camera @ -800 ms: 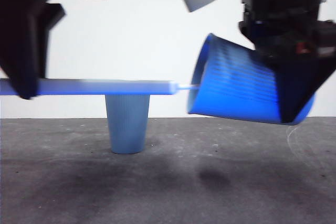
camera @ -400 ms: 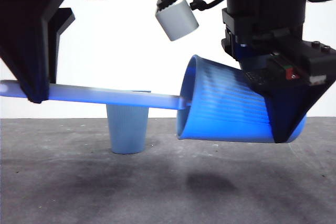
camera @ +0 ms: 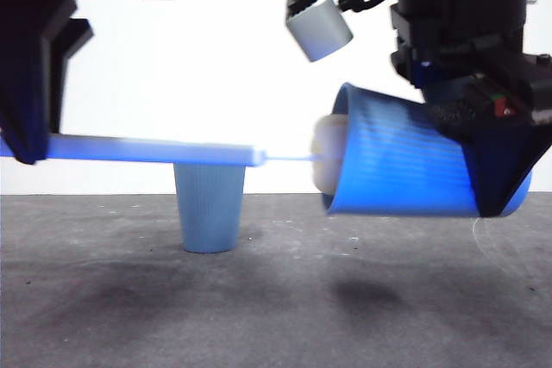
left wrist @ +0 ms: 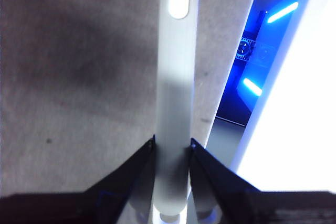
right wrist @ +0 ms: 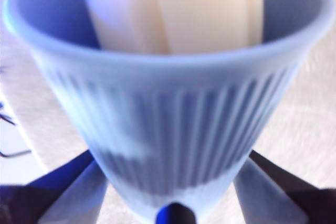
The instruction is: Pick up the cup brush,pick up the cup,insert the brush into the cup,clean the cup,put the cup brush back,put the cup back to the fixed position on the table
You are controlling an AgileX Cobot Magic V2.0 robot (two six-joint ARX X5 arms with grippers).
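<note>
Since half a second ago, cup brush (camera: 155, 150) has drawn leftward; its sponge sits at the mouth of cup (camera: 405, 165). Left end effector (left wrist: 171, 148) pinches the handle; right end effector (right wrist: 170, 174) clamps the cup, airborne above the bench (camera: 276, 299). Cleaning underway; both returns outstanding.

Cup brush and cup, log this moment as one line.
left gripper: shut on cup brush | right gripper: shut on cup, tipped sideways in air | sponge head: at cup mouth | second cup: upright on table
</note>
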